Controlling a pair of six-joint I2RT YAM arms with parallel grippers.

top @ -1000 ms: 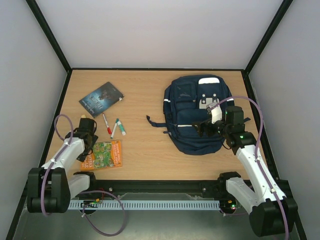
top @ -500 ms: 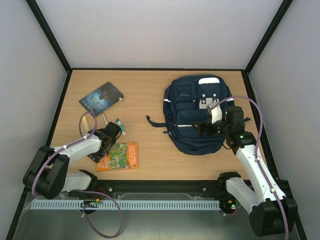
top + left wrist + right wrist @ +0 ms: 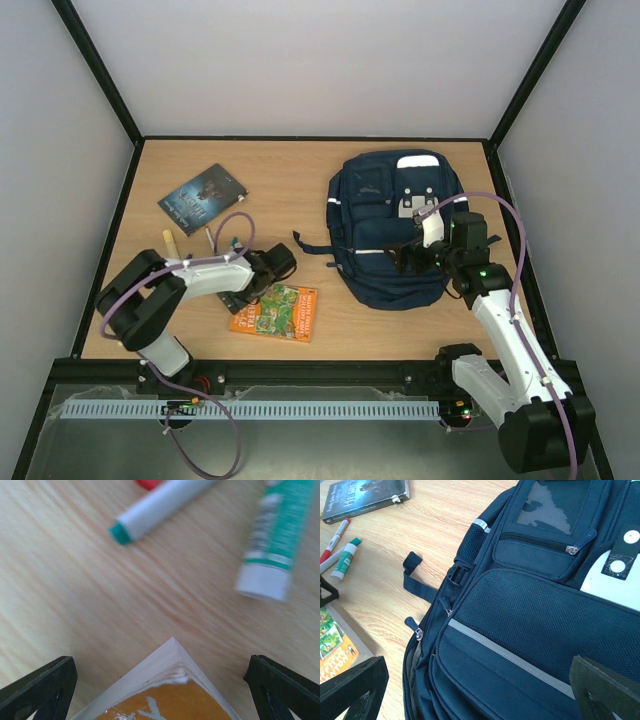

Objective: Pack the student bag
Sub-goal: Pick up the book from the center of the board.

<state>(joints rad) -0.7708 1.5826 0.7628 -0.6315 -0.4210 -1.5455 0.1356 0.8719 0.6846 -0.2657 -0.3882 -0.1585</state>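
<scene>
The student bag (image 3: pixel 390 230) is a navy backpack lying flat at the right of the table, and it fills the right wrist view (image 3: pixel 535 630). My right gripper (image 3: pixel 405 258) hovers over its lower front pocket, open and empty (image 3: pixel 477 675). An orange picture book (image 3: pixel 276 312) lies on the table left of the bag. My left gripper (image 3: pixel 272 268) is low at the book's far corner, jaws wide apart. In the left wrist view that corner (image 3: pixel 170 695) lies between the two fingers (image 3: pixel 159 672).
A dark-covered book (image 3: pixel 203 196) lies at the back left. A white marker with a green cap (image 3: pixel 160 502) and a green glue stick (image 3: pixel 272 535) lie just beyond the left gripper. A small beige item (image 3: pixel 168 243) lies further left. A loose bag strap (image 3: pixel 312 245) points left.
My left arm has swung right across the table, and the orange book has slid right with it, closer to the bag. The right arm has not moved.
</scene>
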